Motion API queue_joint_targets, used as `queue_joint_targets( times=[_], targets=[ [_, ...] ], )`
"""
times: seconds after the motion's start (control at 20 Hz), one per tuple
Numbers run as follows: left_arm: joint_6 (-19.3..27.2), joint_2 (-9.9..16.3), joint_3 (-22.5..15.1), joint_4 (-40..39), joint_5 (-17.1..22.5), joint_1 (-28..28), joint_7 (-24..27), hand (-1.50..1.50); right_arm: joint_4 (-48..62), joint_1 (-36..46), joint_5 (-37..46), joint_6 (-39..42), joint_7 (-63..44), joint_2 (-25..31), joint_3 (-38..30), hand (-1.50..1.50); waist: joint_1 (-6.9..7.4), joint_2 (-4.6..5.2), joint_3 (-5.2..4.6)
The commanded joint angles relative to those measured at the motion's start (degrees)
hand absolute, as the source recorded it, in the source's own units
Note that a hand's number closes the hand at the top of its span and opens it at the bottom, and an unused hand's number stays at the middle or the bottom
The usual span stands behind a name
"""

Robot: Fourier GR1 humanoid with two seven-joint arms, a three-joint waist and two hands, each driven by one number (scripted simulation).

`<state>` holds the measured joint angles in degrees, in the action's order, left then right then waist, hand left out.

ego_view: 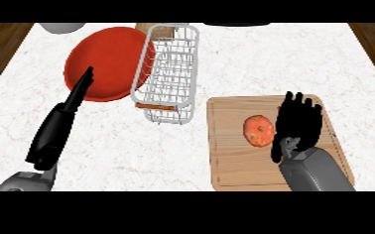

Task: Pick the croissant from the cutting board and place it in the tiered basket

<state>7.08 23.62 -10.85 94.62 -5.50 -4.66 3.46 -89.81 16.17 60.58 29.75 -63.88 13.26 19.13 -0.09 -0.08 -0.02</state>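
white marbled counter (256,64) bears red plate (102,64), wire basket (168,74), cutting board (234,163).

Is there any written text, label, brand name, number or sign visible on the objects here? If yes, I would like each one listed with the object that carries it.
None: no text can be read anywhere.
The croissant, cutting board, white wire tiered basket and red plate all show plain surfaces.
The right hand and left hand carry no marking either.

Your right hand (299,124) covers part of the cutting board (234,163); at twelve o'clock, two objects are cut off by the edge.
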Motion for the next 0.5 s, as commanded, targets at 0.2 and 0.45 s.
queue_joint_targets(
  times=[0.2, 0.45],
  targets=[
    [-3.14, -0.41, 2.19, 1.18, 0.52, 0.16, -0.35, 0.00, 0.56, -2.66, 6.16, 0.14, -4.92, -3.73, -2.53, -1.50, 0.20, 0.00, 0.01],
    [-1.66, -3.45, 1.46, -1.70, -3.37, -1.55, -0.21, 0.00, 9.80, -1.71, 8.91, -4.92, 1.13, -4.62, -6.26, -1.50, 0.26, 0.14, 0.03]
  ],
)
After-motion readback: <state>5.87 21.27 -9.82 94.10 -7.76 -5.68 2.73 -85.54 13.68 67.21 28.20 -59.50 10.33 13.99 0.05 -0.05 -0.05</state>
